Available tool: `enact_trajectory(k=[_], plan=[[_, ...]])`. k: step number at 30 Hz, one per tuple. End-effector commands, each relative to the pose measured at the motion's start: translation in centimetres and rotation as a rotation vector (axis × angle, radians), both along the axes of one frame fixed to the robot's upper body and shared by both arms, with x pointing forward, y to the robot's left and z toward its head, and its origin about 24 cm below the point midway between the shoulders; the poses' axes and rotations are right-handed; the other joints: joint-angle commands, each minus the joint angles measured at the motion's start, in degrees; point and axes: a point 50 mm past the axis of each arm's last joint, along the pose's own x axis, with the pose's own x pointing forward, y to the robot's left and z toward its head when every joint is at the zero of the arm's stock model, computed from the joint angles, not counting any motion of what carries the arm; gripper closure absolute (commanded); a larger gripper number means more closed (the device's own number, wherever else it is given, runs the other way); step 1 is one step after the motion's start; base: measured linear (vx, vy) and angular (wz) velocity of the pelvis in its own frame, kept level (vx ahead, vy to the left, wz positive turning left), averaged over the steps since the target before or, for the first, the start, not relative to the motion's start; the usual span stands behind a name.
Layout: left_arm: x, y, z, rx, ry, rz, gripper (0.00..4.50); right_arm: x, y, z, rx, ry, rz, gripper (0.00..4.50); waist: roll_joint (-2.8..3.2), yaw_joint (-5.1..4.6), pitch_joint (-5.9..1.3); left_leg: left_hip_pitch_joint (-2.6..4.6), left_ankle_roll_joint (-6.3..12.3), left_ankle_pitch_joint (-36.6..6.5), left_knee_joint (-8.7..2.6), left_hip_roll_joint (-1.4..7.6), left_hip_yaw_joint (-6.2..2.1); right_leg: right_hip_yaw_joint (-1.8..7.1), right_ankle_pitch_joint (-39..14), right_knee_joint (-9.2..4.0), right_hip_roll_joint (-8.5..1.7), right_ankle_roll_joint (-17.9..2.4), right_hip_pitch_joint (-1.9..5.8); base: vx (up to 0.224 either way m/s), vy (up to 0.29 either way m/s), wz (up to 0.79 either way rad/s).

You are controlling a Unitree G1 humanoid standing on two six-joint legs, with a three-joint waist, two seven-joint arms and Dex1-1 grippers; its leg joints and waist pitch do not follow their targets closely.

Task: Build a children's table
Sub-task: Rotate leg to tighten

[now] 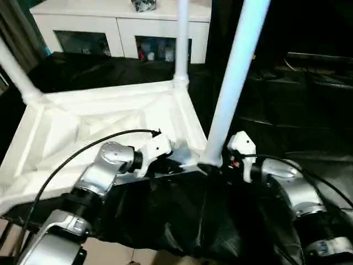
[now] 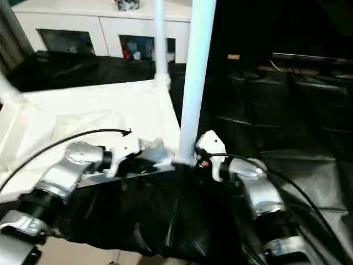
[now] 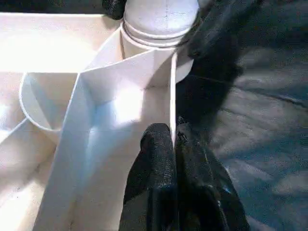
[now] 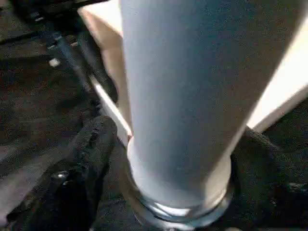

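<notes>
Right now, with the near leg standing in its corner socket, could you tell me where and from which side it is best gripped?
Grip the near leg low on its round shaft, just above the flared collar seated in the table top. Come in level from the robot's right, where the right gripper already straddles it. The left gripper, pinching the top's thin rim, occupies the other side.

You have one white tabletop [image 1: 105, 118] lying underside up at centre left. Three legs stand in it: one at upper left [image 1: 16, 72], one at top centre [image 1: 181, 41], one right of centre [image 1: 234, 77]. One white cabinet [image 1: 118, 25] sits along the top.
</notes>
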Motion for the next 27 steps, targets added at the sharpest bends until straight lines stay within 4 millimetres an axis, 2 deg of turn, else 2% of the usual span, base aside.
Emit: enact_trajectory(k=[1, 2, 4, 5, 9, 16, 18, 19, 20, 21, 23, 26, 27], plan=[[-0.3, -0.7, 0.4, -0.03, -0.012, -0.055, 4.5, -0.8, 1.4, -0.6, 0.006, 0.057, 0.131, 1.12, -0.49, -0.02, -3.08, -0.66, 5.93, -6.1, -3.67, 2.62, -0.34, 2.05, -6.7, -3.94, -3.91, -16.3, 3.3, 0.0, 0.0, 0.0], [-0.3, -0.6, 0.4, -0.025, -0.004, -0.065, 4.5, -0.9, 1.5, -0.5, 0.007, 0.06, 0.147, 1.2, -0.68, 0.04, -3.11, -0.73, 6.25, -5.3, -3.56, 2.62, -0.27, 2.05, -5.4, -3.8, -3.89, -16.6, 3.33, 0.0, 0.0, 0.0], [-0.5, -0.3, 0.3, -0.017, 0.009, -0.08, 4.5, -1.0, 1.7, -0.5, 0.017, 0.071, 0.172, 1.49, -0.51, 0.24, -3.12, -0.7, 6.64, -4.4, -3.52, 2.73, -0.21, 1.96, -3.8, -3.58, -3.92, -17.2, 3.27, 0.0, 0.0, 0.0], [-0.5, -0.2, 0.3, -0.013, 0.011, -0.084, 4.5, -1.1, 1.7, -0.4, 0.022, 0.075, 0.182, 1.5, -0.53, 0.22, -3.14, -0.71, 6.66, -4.3, -3.51, 2.75, -0.2, 1.95, -3.5, -3.54, -3.9, -17.3, 3.29, 0.0, 0.0, 0.0], [-0.7, 0.0, 0.3, -0.005, 0.021, -0.098, 4.5, -1.6, 1.9, -0.5, 0.026, 0.094, 0.223, 1.82, -0.54, 0.35, -2.98, -0.7, 6.2, -5.2, -3.62, 2.82, -0.23, 1.92, -5.3, -3.68, -3.99, -17.1, 3.26, 0.0, 0.0, 0.0], [-0.6, -0.2, 0.2, -0.007, 0.016, -0.09, 4.5, -1.8, 2.0, -0.7, 0.041, 0.112, 0.222, 1.89, -0.38, 0.33, -2.96, -0.68, 5.35, -5.4, -3.68, 2.73, -0.27, 1.99, -5.6, -3.8, -3.93, -16.7, 3.27, 0.0, 0.0, 0.0], [-0.2, -0.4, 0.1, -0.003, -0.008, -0.046, 4.5, -1.6, 2.2, -0.7, 0.086, 0.107, 0.151, 1.89, -0.36, 0.4, -2.89, -0.63, 5.27, -5.8, -3.7, 2.73, -0.23, 2.06, -5.9, -3.93, -3.96, -16.7, 3.2, 0.0, 0.0, 0.0], [0.5, -0.6, -0.1, 0.006, -0.048, 0.039, 4.5, -0.9, 2.5, -0.5, 0.138, 0.091, 0.041, 1.89, -0.42, 0.33, -2.86, -0.67, 5.06, -6.1, -3.78, 2.69, -0.26, 2.05, -6.4, -3.97, -3.92, -16.6, 3.23, 0.0, 0.0, 0.0], [0.7, -0.7, -0.1, 0.007, -0.057, 0.064, 4.5, -0.7, 2.6, -0.6, 0.147, 0.083, 0.002, 1.89, -0.38, 0.22, -2.65, -0.5, 4.31, -7.4, -3.95, 2.7, -0.32, 2.05, -9.1, -4.36, -3.97, -16.1, 2.93, 0.0, 0.0, 0.0], [1.0, -0.9, -0.1, 0.006, -0.075, 0.101, 4.5, -0.3, 2.8, -0.8, 0.152, 0.08, -0.082, 1.89, -0.48, 0.11, -2.65, -0.49, 3.85, -7.8, -3.94, 2.55, -0.33, 2.07, -10.5, -4.51, -3.95, -15.6, 2.96, 0.0, 0.0, 0.0], [1.5, -1.5, -0.1, -0.005, -0.094, 0.158, 4.5, 0.0, 3.1, -1.1, 0.149, 0.065, -0.169, 1.93, -0.51, -0.09, -2.51, -0.43, 2.03, -9.6, -4.22, 2.44, -0.48, 2.13, -16.6, -5.03, -3.98, -13.5, 2.82, 0.0, 0.0, 0.0], [1.8, -2.5, 0.0, -0.029, -0.107, 0.207, 4.5, 0.4, 3.6, -1.5, 0.153, 0.054, -0.265, 1.93, -0.51, -0.16, -2.5, -0.43, 1.61, -9.9, -4.35, 2.46, -0.58, 2.19, -17.7, -5.12, -3.95, -12.5, 2.77, 0.0, 0.0, 0.0], [1.9, -4.1, 0.1, -0.053, -0.114, 0.237, 4.5, 0.7, 4.6, -2.1, 0.147, 0.052, -0.4, 1.93, -0.52, -0.11, -2.62, -0.44, 1.68, -9.2, -4.26, 2.47, -0.54, 2.3, -16.3, -5.01, -4.0, -12.3, 2.76, 0.0, 0.0, 0.0]])
